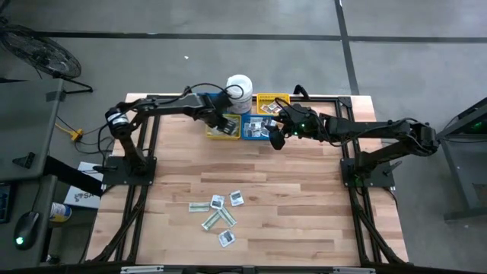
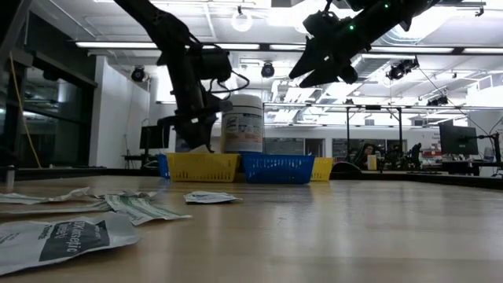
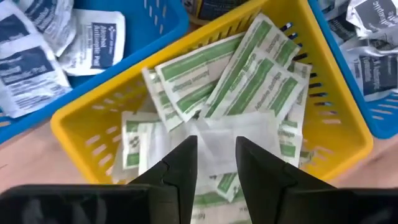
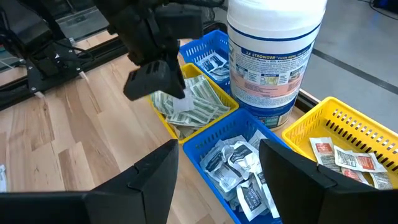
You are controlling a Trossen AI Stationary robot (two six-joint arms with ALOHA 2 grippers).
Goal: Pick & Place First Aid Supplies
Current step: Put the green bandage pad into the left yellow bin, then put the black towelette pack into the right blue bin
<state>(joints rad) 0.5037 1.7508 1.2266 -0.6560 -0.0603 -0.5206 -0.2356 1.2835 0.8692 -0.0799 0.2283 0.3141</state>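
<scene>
Several first aid supplies (image 1: 219,215) lie flat and loose on the wooden table near its front; the low view shows them too (image 2: 134,207). My left gripper (image 3: 216,157) points down into a yellow bin (image 3: 81,134) holding green-and-white strip packets (image 3: 249,81). Its fingers stand slightly apart, with a pale packet (image 3: 227,134) on the pile just past their tips. My right gripper (image 4: 214,180) hangs open above a blue bin (image 4: 193,149) of white square packets (image 4: 239,165), holding nothing. My left gripper comes at the strip pile from above, slanting down. Its fingertips (image 3: 186,155) stand on either side of the pale packet's near edge (image 3: 217,142). I cannot tell whether they touch it.
A white lidded tub (image 1: 239,85) stands behind the bins. A second yellow bin (image 4: 348,134) holds red-printed packets, and another blue bin (image 3: 37,37) holds white squares. All the bins sit at the table's far edge; bare wood lies between them and the loose packets.
</scene>
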